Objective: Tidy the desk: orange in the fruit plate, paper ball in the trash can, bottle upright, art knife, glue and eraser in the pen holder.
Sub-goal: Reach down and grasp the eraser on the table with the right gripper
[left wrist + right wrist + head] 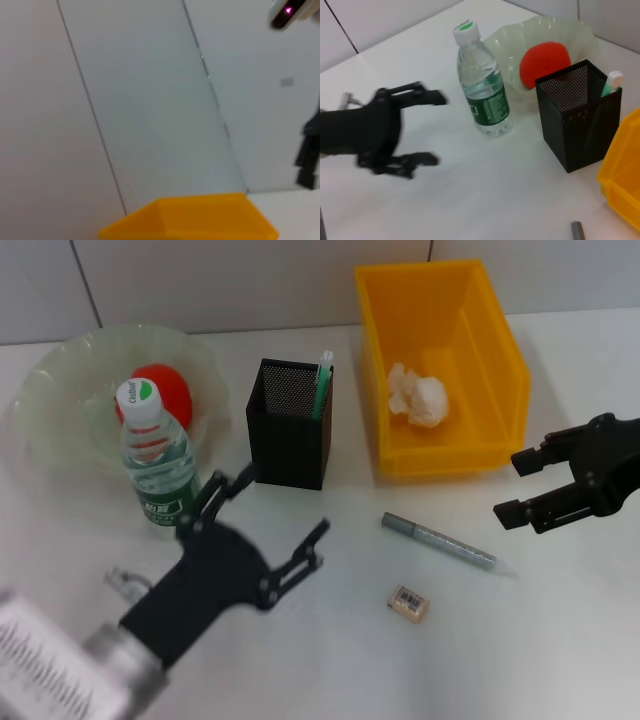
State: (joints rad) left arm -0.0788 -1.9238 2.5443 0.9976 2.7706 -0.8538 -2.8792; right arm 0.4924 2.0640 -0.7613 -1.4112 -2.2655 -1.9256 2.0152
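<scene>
A plain white worktop (330, 660) fills most of the head view, evenly lit with soft shadows. Along the upper edge of the frame runs a pale wall (220, 280) of large panels, split by thin dark seams at upper left and upper right.

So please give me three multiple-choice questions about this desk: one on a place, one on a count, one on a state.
1. Where is the paper ball?
A. in the trash can
B. in the fruit plate
C. on the table

2. How many loose items lie on the table in front of the trash can?
A. one
B. two
C. four

3. How is the bottle?
A. lying down
B. upright, capped
C. upright, uncapped

Answers: 1 A, the white wad sits inside the yellow bin. 2 B, only the art knife and the eraser. 3 B, it stands beside the open left gripper with its cap on.
</scene>
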